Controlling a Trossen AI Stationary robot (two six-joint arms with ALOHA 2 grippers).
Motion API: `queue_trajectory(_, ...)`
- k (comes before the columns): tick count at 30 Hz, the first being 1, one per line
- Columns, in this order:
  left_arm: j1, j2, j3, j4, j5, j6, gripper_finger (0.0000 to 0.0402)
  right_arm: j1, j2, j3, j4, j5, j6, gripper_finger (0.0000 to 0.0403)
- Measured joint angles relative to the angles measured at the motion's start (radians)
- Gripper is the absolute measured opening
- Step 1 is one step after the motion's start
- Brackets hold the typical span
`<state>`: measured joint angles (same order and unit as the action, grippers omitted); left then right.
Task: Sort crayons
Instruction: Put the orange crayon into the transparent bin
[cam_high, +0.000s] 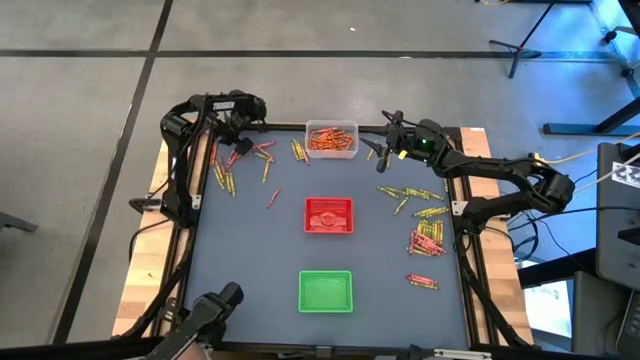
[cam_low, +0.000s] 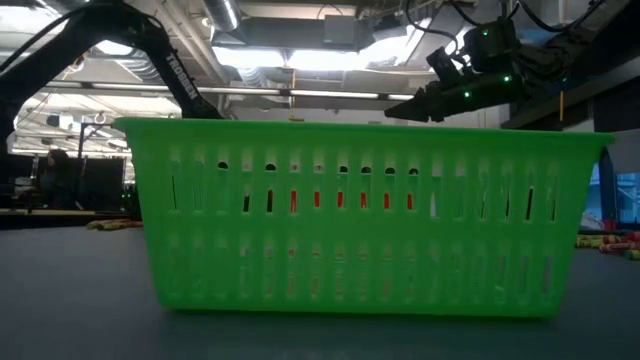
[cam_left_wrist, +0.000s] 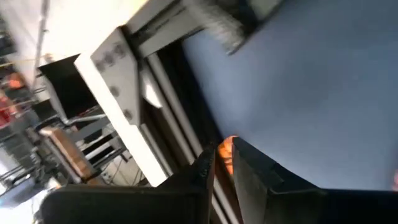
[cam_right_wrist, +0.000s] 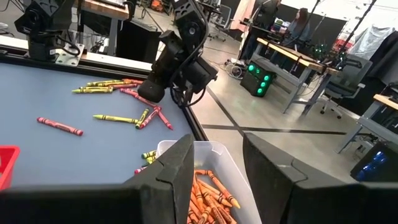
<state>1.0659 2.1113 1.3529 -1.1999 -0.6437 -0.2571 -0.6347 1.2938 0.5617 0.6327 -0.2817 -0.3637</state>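
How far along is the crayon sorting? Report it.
Done: orange crayons fill the clear tray. In hand: the left gripper pinches something orange at the table's far-left corner; the right gripper hangs open over the clear tray. Left: red and yellow-green crayons are scattered, and the green tray looks empty.

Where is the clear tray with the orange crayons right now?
In the high view the clear tray sits at the table's far edge, centre, directly beyond the red tray, with the right gripper just beside it.

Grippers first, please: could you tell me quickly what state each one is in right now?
Left gripper: shut on an orange crayon, at the table's far left corner.
Right gripper: open, holding nothing, above the clear tray of orange crayons.
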Motion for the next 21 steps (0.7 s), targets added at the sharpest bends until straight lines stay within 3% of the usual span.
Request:
queue_trajectory(10, 0.044, 0.070, 0.090, -0.090, 0.082, 0.051, 0.0007, 0.001, 0.000, 0.000, 0.003, 0.000, 0.019, 0.0137)
queue_trajectory(21, 0.040, 0.155, 0.148, -0.281, 0.074, 0.014, 0.0000, 0.001, 0.000, 0.000, -0.006, 0.000, 0.019, 0.0137)
